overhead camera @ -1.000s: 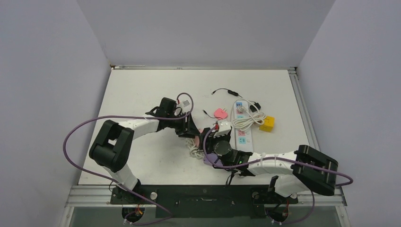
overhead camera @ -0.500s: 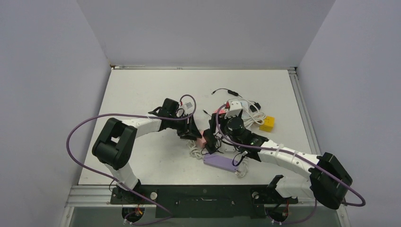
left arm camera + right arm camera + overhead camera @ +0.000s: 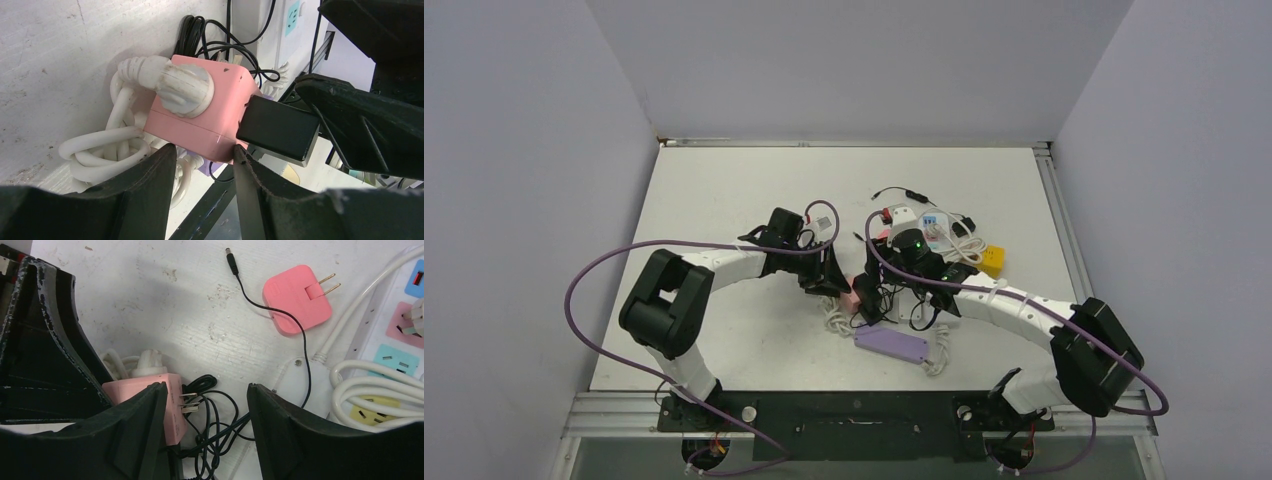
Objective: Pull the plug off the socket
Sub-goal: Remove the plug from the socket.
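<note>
Left gripper [image 3: 202, 170] pinches pink socket cube [image 3: 200, 107] by edge: slip risk. Right gripper [image 3: 206, 405] half-open, empty; cable tangle [image 3: 201, 382] between fingers, closing could snag it, miss black plug [image 3: 277, 132].

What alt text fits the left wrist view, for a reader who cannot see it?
A pink cube socket is held between the fingers of the left gripper, close to the camera. A white plug with a coiled white cable sits in one face, a black adapter on another, beside one of the right gripper's fingers.
</note>
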Robot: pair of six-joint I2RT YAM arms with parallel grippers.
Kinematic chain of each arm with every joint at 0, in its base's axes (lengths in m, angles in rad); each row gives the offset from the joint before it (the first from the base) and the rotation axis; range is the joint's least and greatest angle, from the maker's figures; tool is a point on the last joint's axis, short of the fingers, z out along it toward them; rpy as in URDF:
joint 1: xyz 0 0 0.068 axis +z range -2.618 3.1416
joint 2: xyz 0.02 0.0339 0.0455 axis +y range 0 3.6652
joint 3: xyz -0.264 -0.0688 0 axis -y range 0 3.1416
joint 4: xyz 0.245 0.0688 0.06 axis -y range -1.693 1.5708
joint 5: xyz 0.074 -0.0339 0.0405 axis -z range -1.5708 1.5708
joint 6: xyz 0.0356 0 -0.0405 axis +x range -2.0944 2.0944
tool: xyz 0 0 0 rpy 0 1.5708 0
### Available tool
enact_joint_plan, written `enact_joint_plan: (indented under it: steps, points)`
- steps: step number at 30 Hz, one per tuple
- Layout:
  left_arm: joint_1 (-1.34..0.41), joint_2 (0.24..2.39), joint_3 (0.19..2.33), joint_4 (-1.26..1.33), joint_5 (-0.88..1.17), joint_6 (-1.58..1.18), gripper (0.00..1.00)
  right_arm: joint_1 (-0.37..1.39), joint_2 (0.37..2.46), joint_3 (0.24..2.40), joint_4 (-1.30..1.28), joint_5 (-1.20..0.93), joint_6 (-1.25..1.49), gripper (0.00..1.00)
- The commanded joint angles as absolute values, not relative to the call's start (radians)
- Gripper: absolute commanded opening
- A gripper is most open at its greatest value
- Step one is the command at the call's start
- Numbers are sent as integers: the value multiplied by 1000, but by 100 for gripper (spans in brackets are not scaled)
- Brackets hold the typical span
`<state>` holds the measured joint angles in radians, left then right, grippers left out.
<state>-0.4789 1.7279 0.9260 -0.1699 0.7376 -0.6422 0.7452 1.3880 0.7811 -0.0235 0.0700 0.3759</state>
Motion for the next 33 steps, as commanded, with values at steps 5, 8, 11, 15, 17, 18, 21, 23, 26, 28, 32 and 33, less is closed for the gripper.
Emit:
enact_joint_plan:
  steps: [5, 8, 11, 15, 17, 18, 21, 23, 26, 28, 32, 33]
  points:
    - [-492, 1752, 922, -221, 587, -581, 40, 783, 1353, 823, -35, 34, 402, 67]
    - [-492, 1754, 923, -221, 589, -583, 40, 790, 1334, 832, -47, 35, 402, 68]
    - [-492, 1755, 924, -218, 591, -583, 40, 807, 1310, 835, -49, 46, 396, 69]
    - [-492, 1760, 925, -216, 594, -586, 40, 842, 1290, 834, -40, 49, 370, 68]
    - [-492, 1760, 925, -216, 595, -586, 40, 868, 1288, 829, -31, 66, 347, 67]
    - [-492, 1761, 925, -215, 594, -586, 40, 879, 1291, 830, -32, 78, 338, 67]
    - [-492, 1763, 927, -216, 595, -586, 39, 893, 1317, 840, -59, 118, 321, 67]
    - [-492, 1766, 928, -216, 594, -586, 39, 895, 1336, 845, -69, 124, 306, 66]
    - [-492, 1770, 929, -216, 594, -586, 39, 909, 1357, 848, -83, 128, 273, 65]
    - [-492, 1772, 930, -215, 594, -586, 39, 923, 1366, 848, -92, 138, 255, 64]
    - [-492, 1776, 935, -216, 594, -587, 38, 940, 1369, 838, -95, 143, 241, 63]
    - [-492, 1776, 936, -216, 594, -587, 38, 941, 1368, 836, -94, 143, 239, 63]
